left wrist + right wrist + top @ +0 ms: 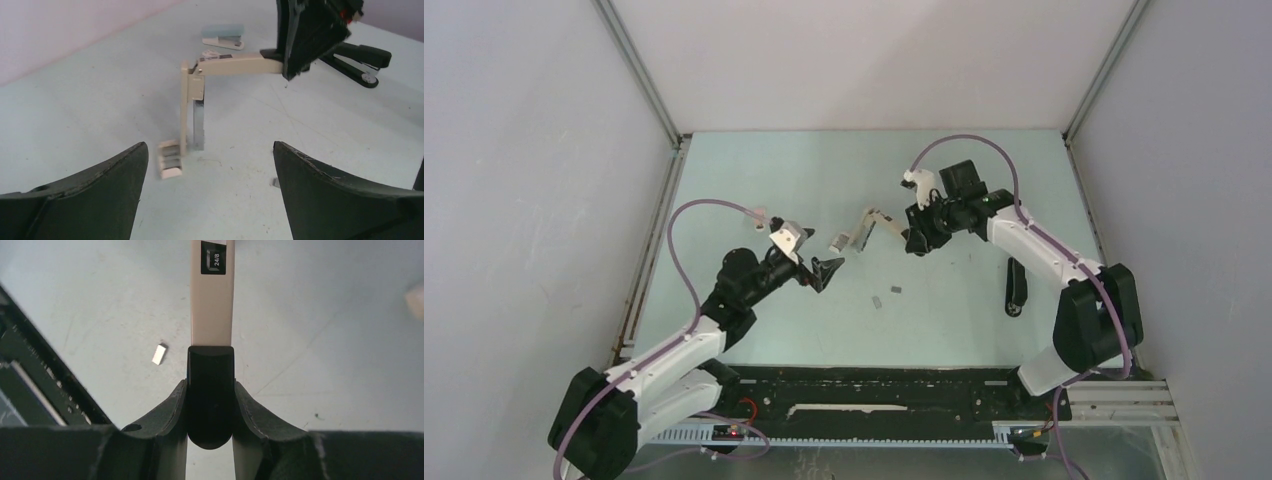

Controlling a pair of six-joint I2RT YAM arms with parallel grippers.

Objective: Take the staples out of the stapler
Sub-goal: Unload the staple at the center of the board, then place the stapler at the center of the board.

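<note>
**Left.** Your left gripper [826,268] hangs high over the table [754,180]. Its jaws are spread wide with nothing between them. In the wrist view its fingers [100,190] frame the scene from both bottom corners.

**Centre.** The staples [877,301] lie loose on the table as two short grey strips close together. They sit right of the left gripper's tips and nearer the arm bases, touching neither gripper. From the left wrist, one small strip [274,182] shows on the table just beside the inner edge of the right-hand finger, not between the pads. From the right wrist, one strip [159,354] lies left of the stapler's arm, apart from those fingers.

**Centre-right.** The beige stapler [864,228] is swung open. One arm is level in the air; the other hangs down with its metal magazine [198,125] exposed and its lower end at the table. You cannot tell whether any strip sits in the magazine.

**Right.** Your right gripper [914,238] is clamped on the stapler's black end [210,390]. A black stapler [1016,290] lies farther right on the table. In the left wrist view a blue-grey stapler [222,36] shows beyond the open one.
</note>
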